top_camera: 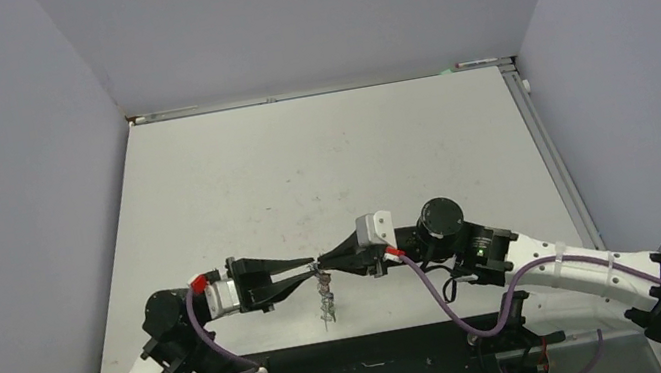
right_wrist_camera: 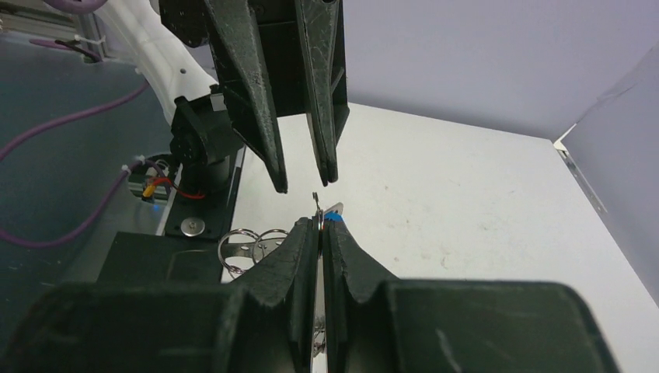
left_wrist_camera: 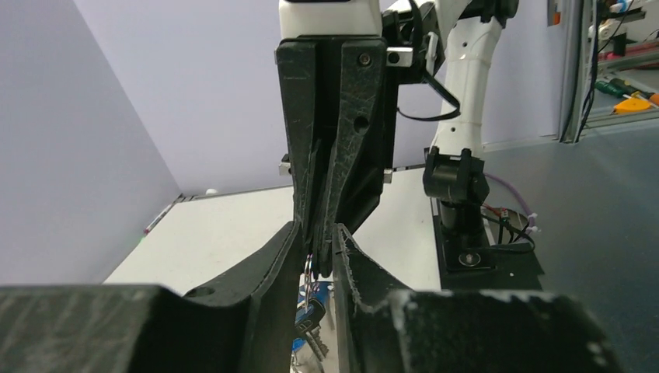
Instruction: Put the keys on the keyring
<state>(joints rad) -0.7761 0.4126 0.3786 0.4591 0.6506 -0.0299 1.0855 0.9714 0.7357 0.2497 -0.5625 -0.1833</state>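
My two grippers meet tip to tip above the table's near edge. My right gripper (top_camera: 325, 266) (right_wrist_camera: 321, 223) is shut on the thin silvery keyring (right_wrist_camera: 318, 211), whose wire end pokes up past its tips. A key with a blue tag (right_wrist_camera: 335, 216) sits right at those tips. My left gripper (top_camera: 312, 268) (left_wrist_camera: 319, 230) is open, its fingers (right_wrist_camera: 268, 148) straddling the right gripper's tips. The keyring's wire (left_wrist_camera: 309, 268) shows next to the left finger. Several keys (top_camera: 328, 304) (left_wrist_camera: 314, 312), blue and black tagged, hang beneath the grippers.
Two small split rings on a metal piece (right_wrist_camera: 247, 245) show low at the table's near edge. The white table (top_camera: 323, 167) is walled on three sides. The black base plate (top_camera: 377, 366) and purple cables (top_camera: 447, 299) lie near the arm bases.
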